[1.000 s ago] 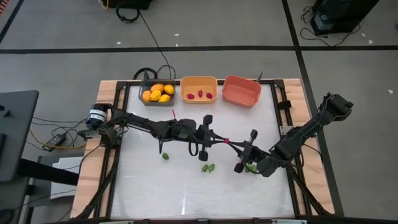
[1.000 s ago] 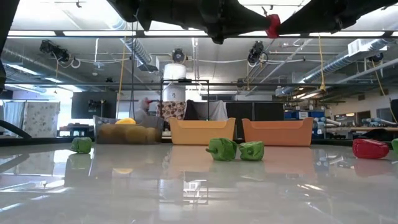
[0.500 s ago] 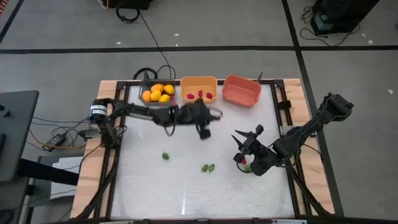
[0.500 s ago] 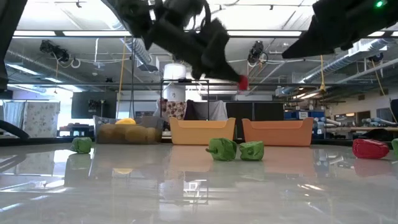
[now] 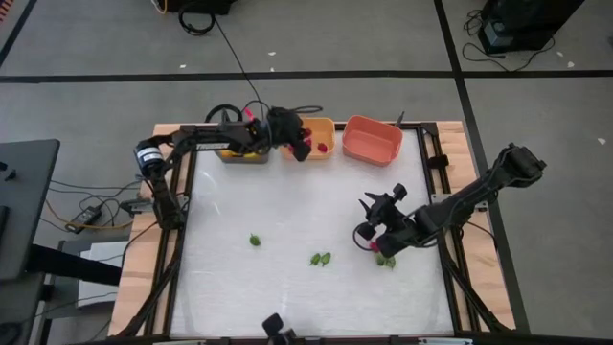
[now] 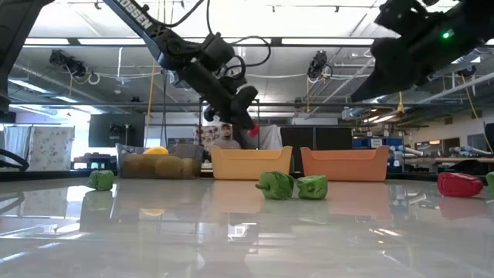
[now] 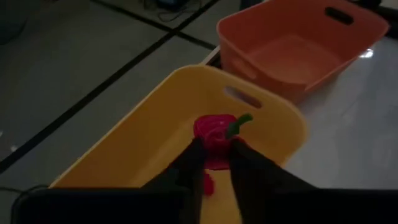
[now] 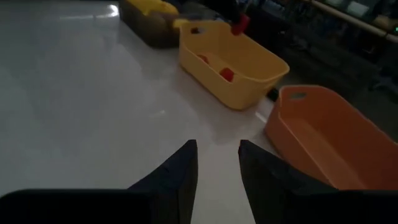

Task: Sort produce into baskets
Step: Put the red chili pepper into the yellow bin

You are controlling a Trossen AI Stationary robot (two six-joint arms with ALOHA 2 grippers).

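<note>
My left gripper (image 5: 302, 149) is letting go of a small red-magenta pepper (image 7: 213, 129) with a green stem. It is over the orange bin (image 5: 326, 127), which has red pieces inside. The dark grey bin (image 5: 230, 131) holds yellow-orange fruits (image 5: 243, 144). The salmon-red bin (image 5: 372, 140) looks empty. My right gripper (image 5: 382, 199) is open and empty above the table's right part, its fingers pointing at the bins. Green bits lie on the table to the left (image 5: 255, 240), in the middle (image 5: 320, 259) and on the right (image 5: 386, 260), and a red piece (image 5: 374, 246) lies beside that last bit. My left gripper is parting its two fingertips at the pepper's red body (image 7: 208, 134), with the green stem (image 7: 239, 122) sticking out past them. The fingers slant down toward the far edge. The pepper is lifted clear, above the inside of the orange bin (image 7: 273, 115).
The three bins stand in a row along the far edge. A small dark device (image 5: 276, 331) sits at the near edge. In the low view the red piece (image 6: 459, 184) and two green bits (image 6: 292, 185) lie on the white tabletop.
My left gripper has swung from the table's middle toward the far edge, carrying the red pepper, and is now over the orange bin. My right gripper, which was close to the left one at the pepper, has turned and moved a little toward the far edge, empty.
</note>
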